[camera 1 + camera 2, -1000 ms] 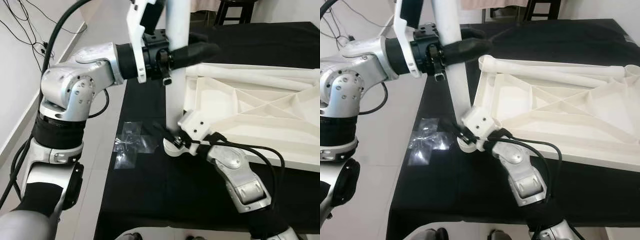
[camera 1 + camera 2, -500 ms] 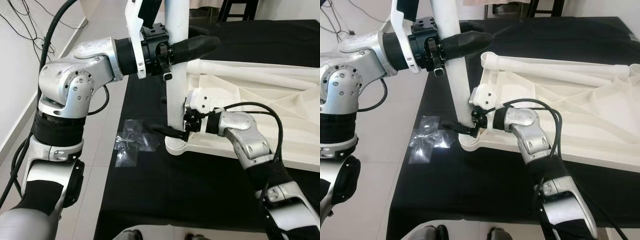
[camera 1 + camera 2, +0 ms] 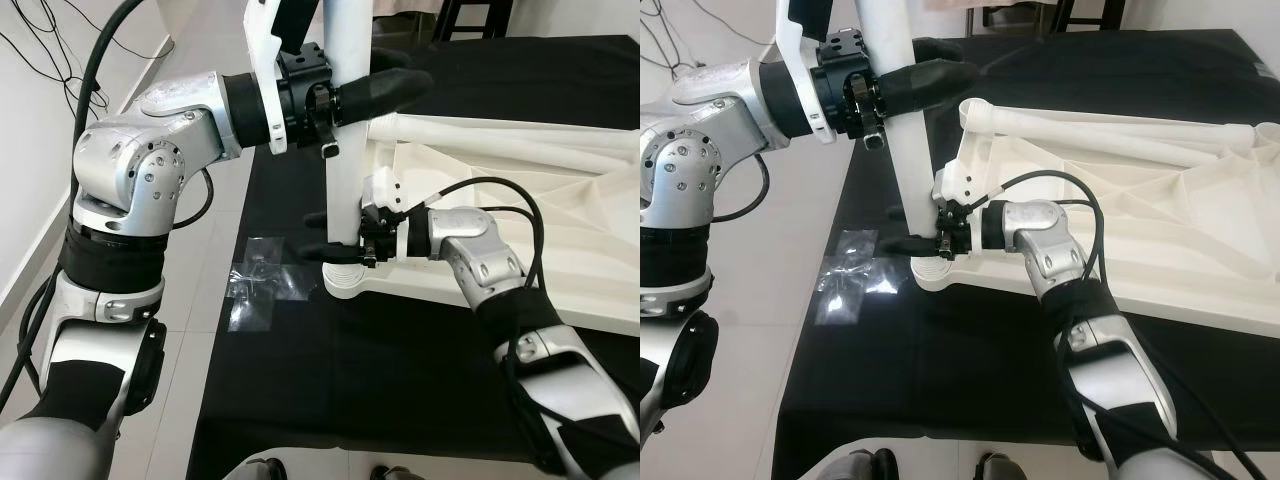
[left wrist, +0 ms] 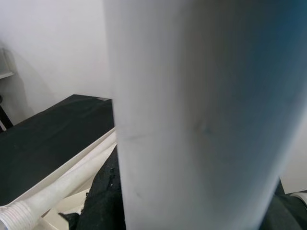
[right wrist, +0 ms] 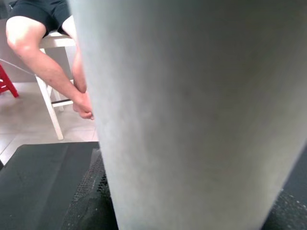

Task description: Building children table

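So we've got the white round plastic table leg (image 3: 343, 150) standing pretty much straight up, long axis vertical, its bottom end sitting in the round white socket (image 3: 343, 283) at the corner of the white ribbed plastic tabletop (image 3: 1120, 225). That tabletop is lying upside down and flat on the black cloth-covered desk (image 3: 330, 390), with the socket corner near the desk's left edge. A second white leg (image 3: 1110, 126) lies flat along the tabletop's far side, long axis running left to right.

Our left gripper (image 3: 365, 92) comes in from the left with the forearm held about level at shoulder height, and its black fingers are wrapped round the upper part of the upright leg. The left wrist view has the leg right up close with black fingertips (image 4: 98, 201) on either side of it.

Our right gripper (image 3: 335, 236) is low down, arm bent at the elbow and reaching leftward across the tabletop's near edge. Its fingers are clamped on the leg just above the socket.

On the black cloth, near the desk's left edge, there's a crumpled clear plastic bag (image 3: 262, 283). The right wrist view also catches a person's bare leg (image 5: 45, 62) by a white chair (image 5: 50, 98) in the background.
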Robot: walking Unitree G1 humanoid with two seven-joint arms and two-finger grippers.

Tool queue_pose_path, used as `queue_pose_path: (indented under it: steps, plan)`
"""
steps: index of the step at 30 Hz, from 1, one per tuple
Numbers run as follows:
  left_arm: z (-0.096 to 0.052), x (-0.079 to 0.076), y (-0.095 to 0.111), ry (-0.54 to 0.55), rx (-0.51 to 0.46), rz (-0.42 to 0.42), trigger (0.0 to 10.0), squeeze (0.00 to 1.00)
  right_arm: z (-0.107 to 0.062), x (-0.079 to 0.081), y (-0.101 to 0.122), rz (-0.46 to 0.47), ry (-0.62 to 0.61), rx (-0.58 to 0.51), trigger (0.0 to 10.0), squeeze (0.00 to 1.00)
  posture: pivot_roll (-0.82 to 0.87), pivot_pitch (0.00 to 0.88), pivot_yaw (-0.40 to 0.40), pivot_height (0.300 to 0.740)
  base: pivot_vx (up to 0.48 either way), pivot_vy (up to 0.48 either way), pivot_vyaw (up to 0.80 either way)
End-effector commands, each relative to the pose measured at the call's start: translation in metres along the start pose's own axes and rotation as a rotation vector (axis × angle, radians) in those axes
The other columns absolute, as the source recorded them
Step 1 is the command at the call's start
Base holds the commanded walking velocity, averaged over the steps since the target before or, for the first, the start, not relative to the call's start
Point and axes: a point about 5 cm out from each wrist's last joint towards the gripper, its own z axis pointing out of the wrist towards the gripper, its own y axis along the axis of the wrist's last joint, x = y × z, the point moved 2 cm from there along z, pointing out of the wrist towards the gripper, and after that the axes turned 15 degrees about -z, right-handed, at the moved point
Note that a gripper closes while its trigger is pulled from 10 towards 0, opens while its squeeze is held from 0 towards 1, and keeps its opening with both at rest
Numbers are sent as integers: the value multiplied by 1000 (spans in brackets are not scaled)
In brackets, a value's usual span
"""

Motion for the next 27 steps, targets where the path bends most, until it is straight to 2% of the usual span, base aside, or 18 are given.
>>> queue_pose_path:
  steps: [1,6,7,8,9,13,14,17,19,20,21,22,23,25,27]
  plan:
    - [10,-7,-23,-61,98,-53,0,0,7,-6,13,-44,0,-44,0,0,51,193,67,740,0,0,0]
    - [13,-9,-23,-57,88,-31,0,0,6,-6,10,-47,8,-45,0,0,47,191,66,740,0,0,0]
    - [14,-8,-24,-43,79,-45,1059,973,5,-5,9,-47,4,-41,0,0,45,188,66,740,0,0,0]
    - [14,-8,-24,-43,79,-45,1059,973,5,-5,9,-47,4,-41,0,0,45,188,66,740,0,0,0]
    - [14,-6,-24,-30,77,-48,10000,1000,4,-4,6,-47,-6,-36,0,0,44,188,65,740,0,0,0]
    - [15,0,-23,3,71,-64,10000,1000,3,-1,0,-64,-38,-15,0,0,40,185,64,740,0,0,0]
    - [12,5,-21,16,68,-64,10000,0,2,2,-4,-70,-62,3,0,0,35,185,58,740,0,0,0]
    - [8,8,-20,33,61,-66,10000,0,3,8,-13,-63,-109,61,0,0,34,185,48,740,0,0,0]
    - [3,11,-19,56,52,-64,10000,0,12,25,-35,-44,-296,224,0,0,32,182,28,740,0,0,0]
    - [3,11,-19,56,52,-64,10000,0,12,25,-35,-44,-296,224,0,0,32,182,28,740,0,0,0]
    - [2,11,-17,59,47,-66,10000,0,21,47,-42,16,-470,265,0,0,43,196,18,740,0,0,0]
    - [2,11,-17,64,46,-65,10000,0,27,68,-41,3,-554,307,0,0,45,208,33,740,0,0,0]
    - [1,11,-16,68,45,-65,10000,0,29,81,-38,-11,-601,324,0,0,40,202,32,740,0,0,0]
    - [1,11,-16,69,45,-65,10000,0,31,85,-37,-17,-610,338,0,0,29,187,43,740,0,0,0]
    - [2,10,-17,70,47,-65,10000,0,32,81,-38,-10,-607,342,0,0,29,187,46,740,0,0,0]
